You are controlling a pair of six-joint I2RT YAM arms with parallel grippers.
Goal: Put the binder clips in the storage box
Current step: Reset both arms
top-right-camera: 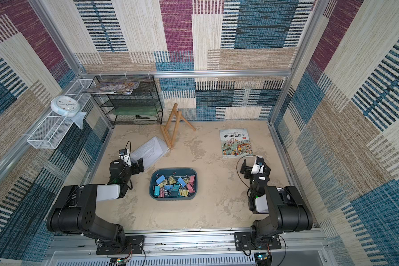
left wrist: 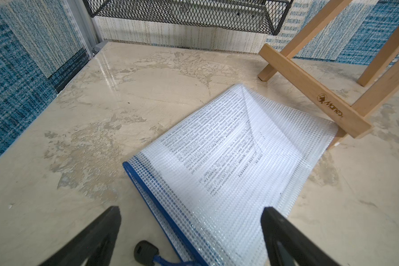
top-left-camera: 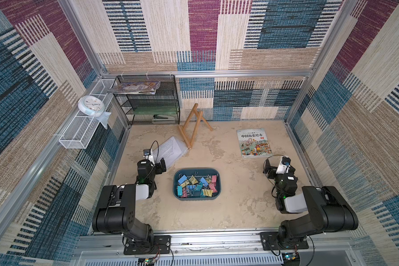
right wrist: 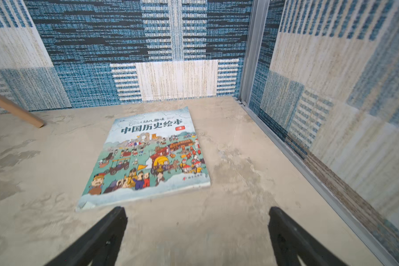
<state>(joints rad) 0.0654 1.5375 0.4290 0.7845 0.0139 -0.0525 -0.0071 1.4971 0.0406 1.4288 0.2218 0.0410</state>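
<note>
Binder clips [top-left-camera: 196, 186] are lying in a heap inside the storage box [top-left-camera: 195, 198]. Pink, yellow, teal and blue ones are all mixed up, and their silver handles are sticking out every way. Every clip showing in both top views is lying inside the box.

The storage box is sitting flat on the table [top-left-camera: 217, 214], in the middle, between the two arms.

The left gripper [top-left-camera: 157, 167] is hanging to the left of the box, well apart from it. Its jaws are standing wide apart and are holding nothing. It is hanging over the near end of a see-through mesh pouch [left wrist: 228, 161] that is lying flat with printed paper inside. The far corner of the pouch is reaching right up to the bottom bar of a wooden easel [top-left-camera: 192, 129].

The right gripper [top-left-camera: 278, 167] is hanging on the right side of the box, also well apart from it. Its jaws are standing wide apart too, with nothing between them. It is pointing toward a picture book [right wrist: 148, 156] that is lying flat on the table near the back right corner.

A black mesh rack [top-left-camera: 152, 103] is standing in the back left corner. A white wire basket [top-left-camera: 78, 133] is hanging on the left wall, and a round clock [top-left-camera: 91, 106] is resting on it.
</note>
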